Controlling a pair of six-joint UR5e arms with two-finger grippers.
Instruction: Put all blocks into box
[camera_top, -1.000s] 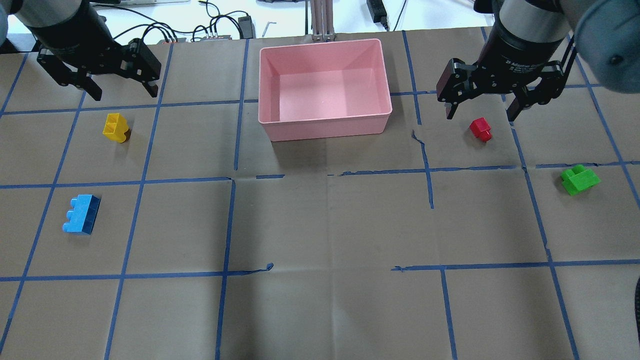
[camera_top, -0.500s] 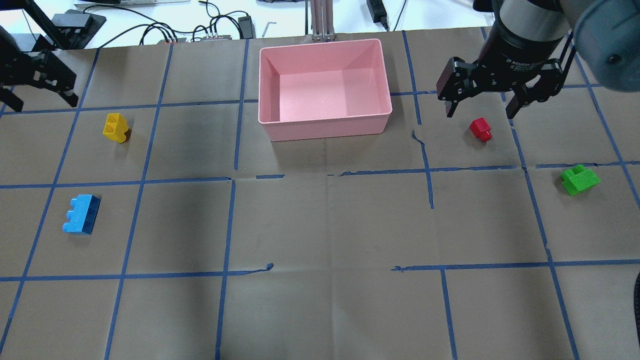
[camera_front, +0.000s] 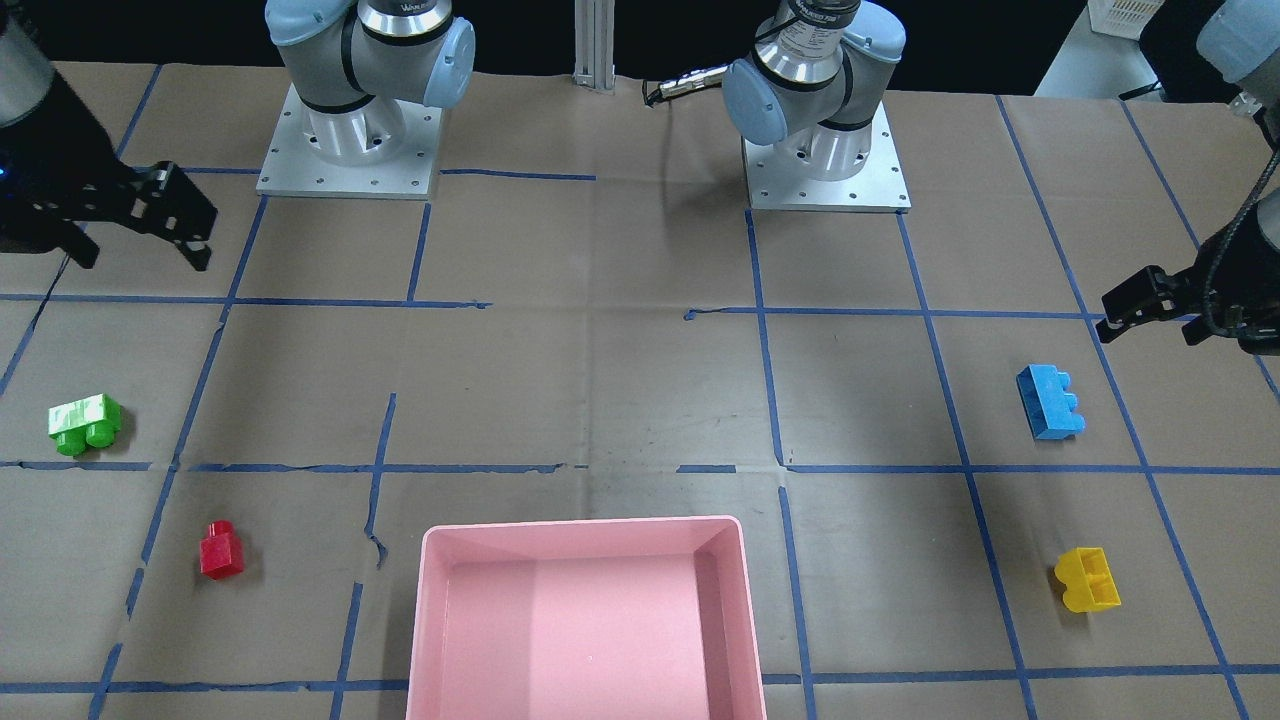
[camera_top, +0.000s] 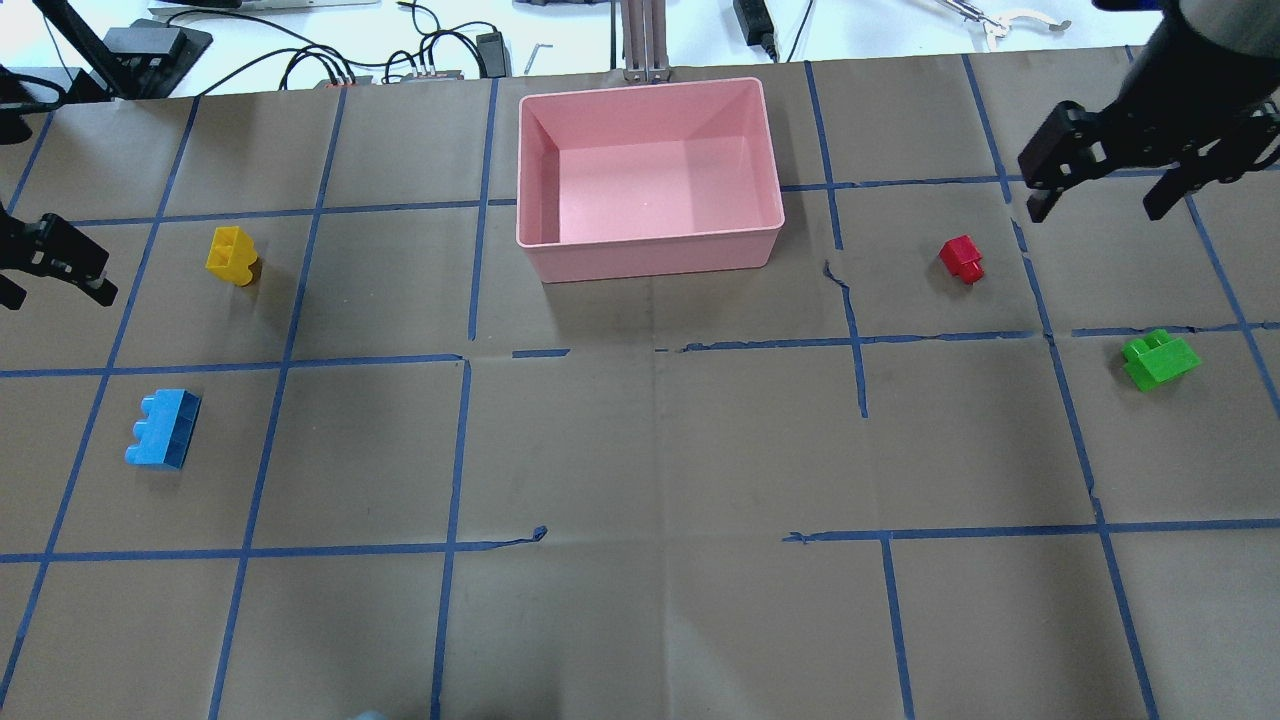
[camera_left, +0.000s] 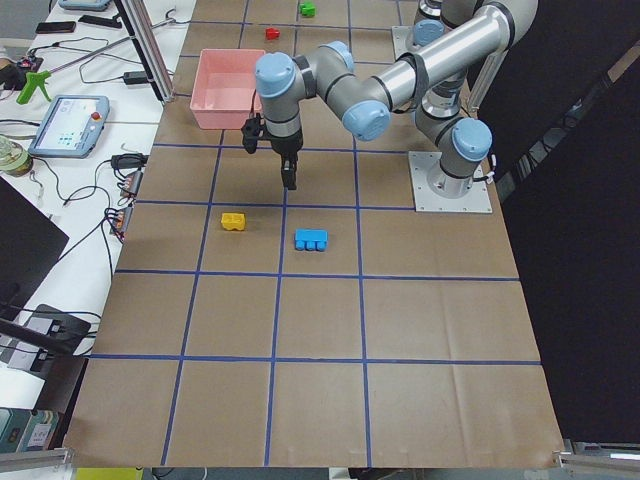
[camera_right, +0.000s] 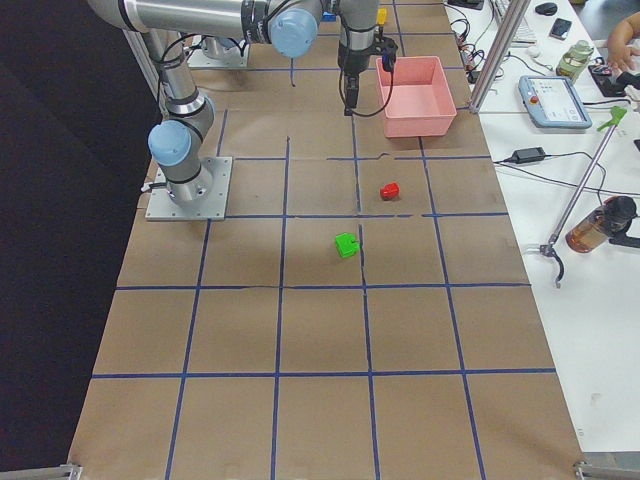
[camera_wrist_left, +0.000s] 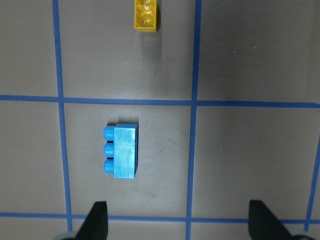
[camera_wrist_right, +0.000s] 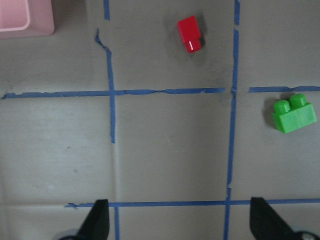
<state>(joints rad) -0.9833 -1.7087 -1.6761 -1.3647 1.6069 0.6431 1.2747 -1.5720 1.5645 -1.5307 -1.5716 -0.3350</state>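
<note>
Both arms have swung outward: the left gripper (camera_wrist_left: 177, 216) has gone from the yellow block (camera_top: 231, 254) to the table's left edge, and the right gripper (camera_top: 1100, 200) from the red block (camera_top: 961, 258) toward the far right corner. Both are spread wide, holding nothing. The box (camera_top: 650, 262) sits mid far edge, all four blocks outside it. The blue block (camera_wrist_left: 121, 151) lies just ahead of the left gripper — long axis square to the finger line. The green block (camera_top: 1158, 359) is nearer the right arm. No lettering is legible.

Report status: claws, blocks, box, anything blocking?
Left claw open, empty; right claw open, empty; both above the table. Blue block, yellow block, red block, green block all on the table; pink box empty. Nothing seen blocking.
</note>
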